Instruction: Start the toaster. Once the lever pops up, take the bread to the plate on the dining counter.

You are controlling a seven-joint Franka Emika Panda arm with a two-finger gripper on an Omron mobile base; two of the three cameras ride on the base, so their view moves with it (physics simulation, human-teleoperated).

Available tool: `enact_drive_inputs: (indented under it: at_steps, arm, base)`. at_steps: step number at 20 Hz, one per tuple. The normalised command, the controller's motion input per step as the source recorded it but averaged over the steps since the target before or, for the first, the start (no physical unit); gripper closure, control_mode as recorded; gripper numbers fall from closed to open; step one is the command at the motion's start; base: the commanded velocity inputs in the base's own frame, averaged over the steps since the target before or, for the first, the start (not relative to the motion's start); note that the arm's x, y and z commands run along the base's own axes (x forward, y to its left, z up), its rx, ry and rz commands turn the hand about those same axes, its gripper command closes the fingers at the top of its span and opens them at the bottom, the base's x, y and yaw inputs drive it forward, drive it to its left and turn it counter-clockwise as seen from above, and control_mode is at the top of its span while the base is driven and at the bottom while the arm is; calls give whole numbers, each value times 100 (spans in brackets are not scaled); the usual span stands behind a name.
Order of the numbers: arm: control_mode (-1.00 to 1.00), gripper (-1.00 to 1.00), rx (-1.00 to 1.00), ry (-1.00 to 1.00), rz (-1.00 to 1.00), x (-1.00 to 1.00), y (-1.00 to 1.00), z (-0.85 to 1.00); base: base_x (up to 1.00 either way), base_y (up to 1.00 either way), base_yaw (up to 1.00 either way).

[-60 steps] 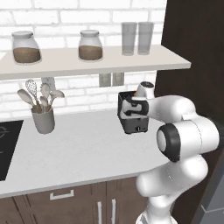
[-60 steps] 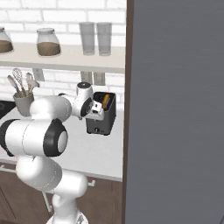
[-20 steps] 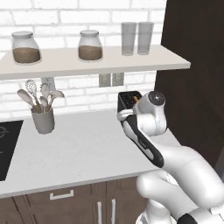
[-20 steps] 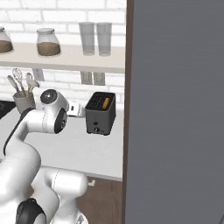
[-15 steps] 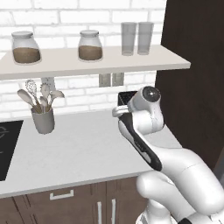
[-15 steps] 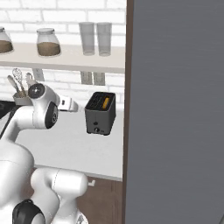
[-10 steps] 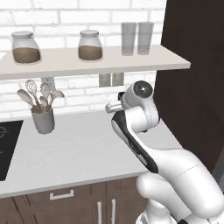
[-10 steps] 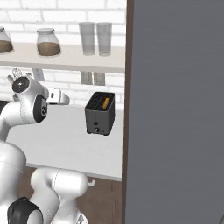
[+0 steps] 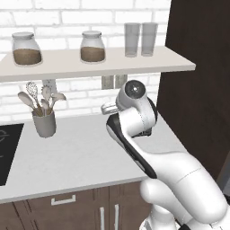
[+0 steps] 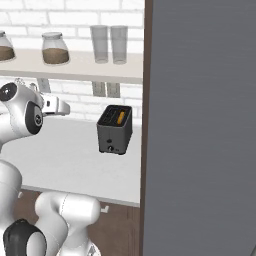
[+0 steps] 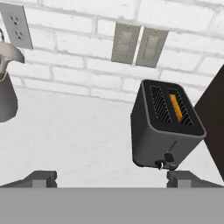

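- Toaster (image 10: 115,130) stands on the white table (image 10: 65,150), close to the brick back wall and just beside the tall dark panel (image 10: 200,125) on its right in the right base view.
- Hand view: toaster (image 11: 166,127) seen from above and in front; two top slots, knob low on the near face.
- Bread (image 11: 175,106) sits down in the right-hand slot in the hand view, showing as an orange-gold edge; the other slot is dark. Right base view shows the same slice (image 10: 120,117) in the slot.
- Hand (image 11: 111,178) is spread wide: the two dark fingertips (image 11: 41,178) sit far apart at the bottom of the hand view, with nothing between them.
- Hand is apart from the toaster, raised above the table and looking down at it; no contact.
- Right base view: the hand (image 10: 56,106) juts out to the left of the toaster, with bare table between the two.
- Left base view: the arm stands in front of the toaster's spot; the hand's tip (image 9: 108,108) pokes out to the left of the wrist.
- Grey utensil cup (image 9: 44,123) with whisk and spoons stands on the table to the left, well apart from the toaster.
- Two wall switch plates (image 11: 139,43) are on the brick above the toaster; an outlet (image 11: 18,25) is further left.
- Shelf (image 9: 90,63) above carries two jars (image 9: 92,46) and two glasses (image 9: 140,39).
- Black hob edge (image 9: 6,152) at far left of the table.
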Motion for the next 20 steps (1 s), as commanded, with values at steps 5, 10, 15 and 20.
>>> enact_drive_inputs:
  at_steps: [5,10,15,20]
  arm:
    - [-100,-100,0,0,0,0,0,0]
    - [-100,-100,0,0,0,0,0,0]
    - [-100,-100,0,0,0,0,0,0]
    - [-100,-100,0,0,0,0,0,0]
  base:
    - [0,0,0]
    - [0,0,0]
    - [0,0,0]
    - [0,0,0]
